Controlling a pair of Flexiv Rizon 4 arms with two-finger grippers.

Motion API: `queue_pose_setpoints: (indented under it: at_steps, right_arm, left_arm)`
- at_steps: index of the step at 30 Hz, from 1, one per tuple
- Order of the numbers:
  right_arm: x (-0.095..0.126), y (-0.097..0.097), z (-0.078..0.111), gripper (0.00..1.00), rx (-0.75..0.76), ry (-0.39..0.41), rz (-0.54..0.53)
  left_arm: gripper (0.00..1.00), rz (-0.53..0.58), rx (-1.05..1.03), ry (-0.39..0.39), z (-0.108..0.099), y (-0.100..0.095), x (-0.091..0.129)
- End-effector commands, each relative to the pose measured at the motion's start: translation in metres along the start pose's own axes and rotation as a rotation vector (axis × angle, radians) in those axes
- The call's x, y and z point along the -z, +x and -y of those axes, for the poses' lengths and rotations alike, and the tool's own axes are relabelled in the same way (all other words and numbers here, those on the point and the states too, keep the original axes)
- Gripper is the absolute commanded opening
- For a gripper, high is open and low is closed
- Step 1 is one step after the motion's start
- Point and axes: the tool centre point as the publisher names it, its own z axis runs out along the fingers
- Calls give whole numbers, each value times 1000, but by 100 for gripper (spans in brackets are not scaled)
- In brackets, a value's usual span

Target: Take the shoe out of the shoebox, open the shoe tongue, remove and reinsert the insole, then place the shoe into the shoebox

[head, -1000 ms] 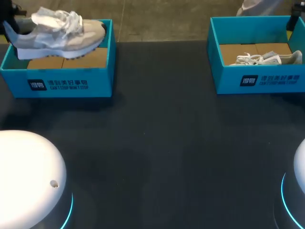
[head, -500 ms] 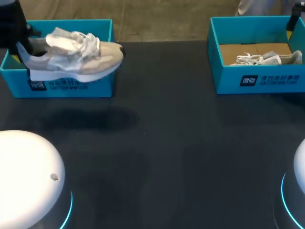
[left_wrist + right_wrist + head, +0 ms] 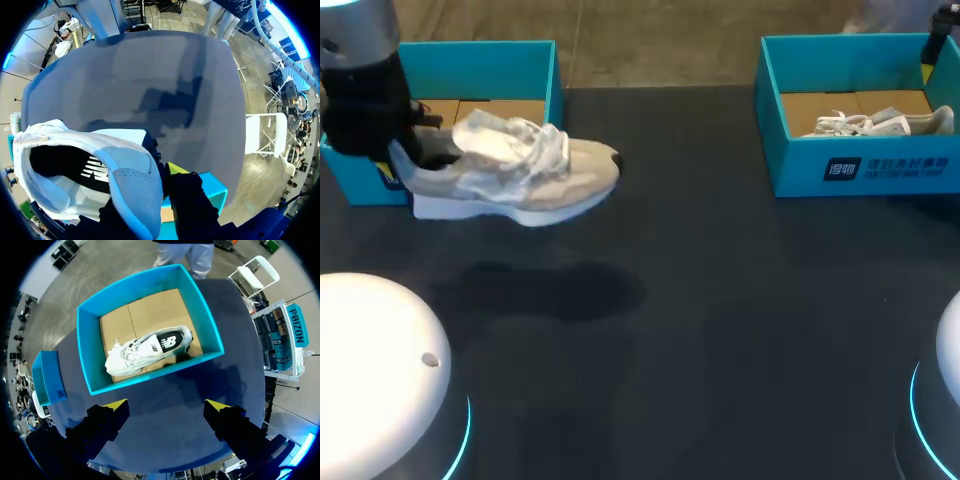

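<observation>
dark table [image 3: 720,300] below, left gripper [image 3: 402,162] clamps shoe [image 3: 520,178] heel (long axis sideways, toe rightward).

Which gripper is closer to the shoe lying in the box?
Right. The right gripper hangs open above the boxed shoe; the left gripper holds the other shoe across the table.

Dark matte table [image 3: 720,300]. Directly on it: open teal shoebox [image 3: 480,62] at upper left of the frame, second teal shoebox [image 3: 865,168] at upper right, well apart.
</observation>
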Motion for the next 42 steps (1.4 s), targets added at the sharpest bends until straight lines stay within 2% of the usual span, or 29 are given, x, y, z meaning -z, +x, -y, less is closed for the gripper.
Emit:
queue_pose_setpoints:
  at_steps: [1, 12, 29, 35, 37, 42]
  right_arm:
    - [0, 0, 0, 100, -1, 0, 1]
    - [0, 0, 0, 100, -1, 0, 1]
    - [0, 0, 0, 100, -1, 0, 1]
    - [0, 0, 0, 100, -1, 0, 1]
    - [0, 0, 0, 100, -1, 0, 1]
    - [0, 0, 0, 100, -1, 0, 1]
  left_arm:
    - [0, -13, -7, -113, 19, -17, -10]
    - [0, -31, -9, -58, 55, -65, -37]
    - [0, -31, -9, -58, 55, -65, -37]
    - [0, -38, -25, -56, 83, -93, -50]
    - [0, -61, -20, -79, 96, -107, -54]
    - [0, -72, -5, -80, 110, -129, -67]
